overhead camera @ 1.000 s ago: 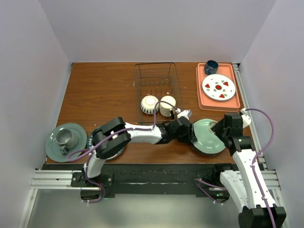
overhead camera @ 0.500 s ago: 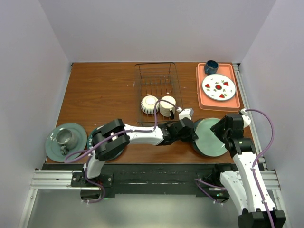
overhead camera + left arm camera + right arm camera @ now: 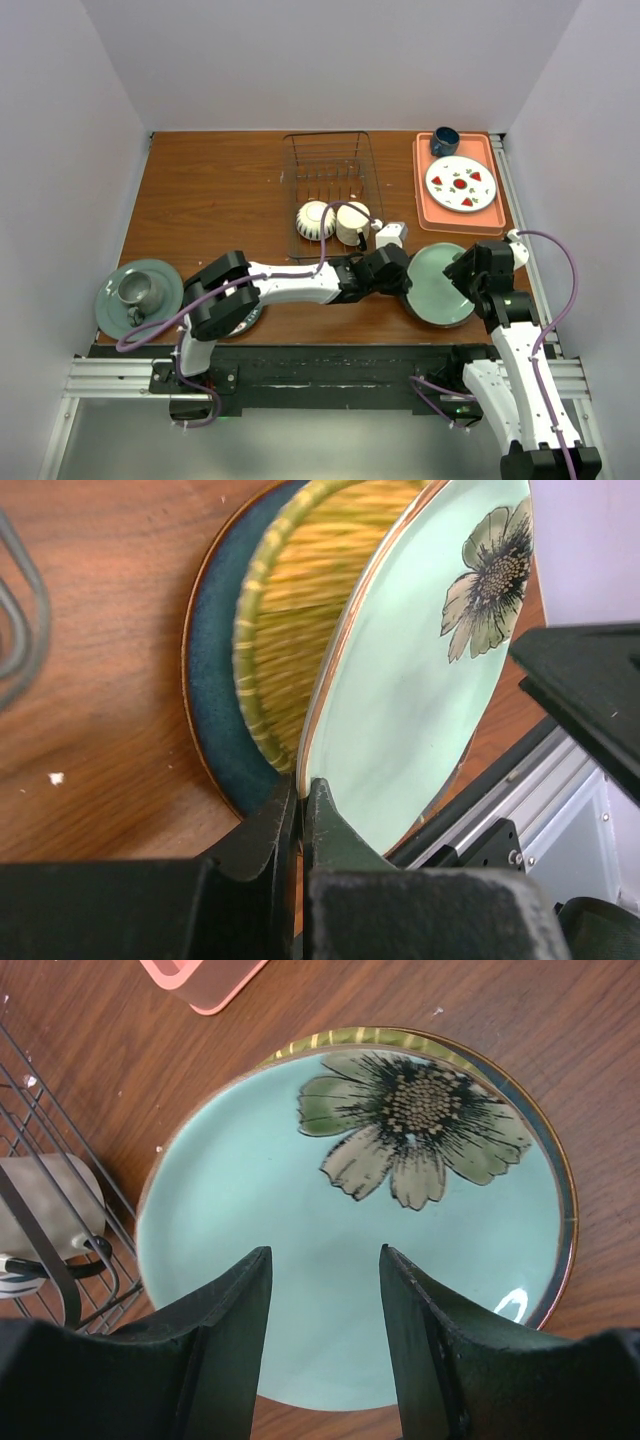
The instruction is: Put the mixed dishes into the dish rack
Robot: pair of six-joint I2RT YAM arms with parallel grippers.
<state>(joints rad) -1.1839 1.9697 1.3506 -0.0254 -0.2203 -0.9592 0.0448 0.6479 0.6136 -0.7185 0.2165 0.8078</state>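
Plate point(image 3: 410, 690) tilted up, left fingers point(image 3: 340, 840) hide rim

Bright, even light from above; shadows on the table point(image 3: 200, 200) are soft. A small glare spot marks the green plate point(image 3: 330, 1220) rim. The left gripper point(image 3: 300, 790) looks blurred up close.

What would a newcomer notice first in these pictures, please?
The pale green flower plate, near right on the table, is tilted up off a yellow-striped dish. The left hand pinches its rim and the right hand is open above it. Next comes the wire rack at the far middle, with a striped bowl and a mug at its near end.
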